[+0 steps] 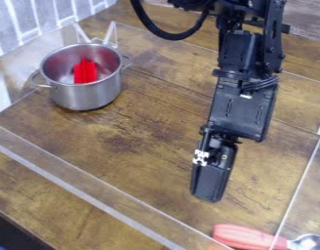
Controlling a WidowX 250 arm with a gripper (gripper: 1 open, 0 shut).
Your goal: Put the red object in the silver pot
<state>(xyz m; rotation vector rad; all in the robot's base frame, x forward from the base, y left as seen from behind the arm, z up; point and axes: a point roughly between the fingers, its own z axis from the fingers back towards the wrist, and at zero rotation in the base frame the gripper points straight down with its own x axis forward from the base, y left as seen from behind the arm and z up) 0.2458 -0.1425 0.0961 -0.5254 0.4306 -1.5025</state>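
Note:
The silver pot (82,78) stands at the back left of the wooden table. The red object (86,71) sits upright inside it. My gripper (206,193) hangs over the table's front right, far from the pot, pointing down. Its black fingers are shut together and nothing shows between them.
A red-handled utensil (249,236) lies at the front right edge, just below the gripper. Clear plastic walls (71,181) fence the wooden table (137,137) along the front and sides. The black arm (248,88) and its cable rise at the back right.

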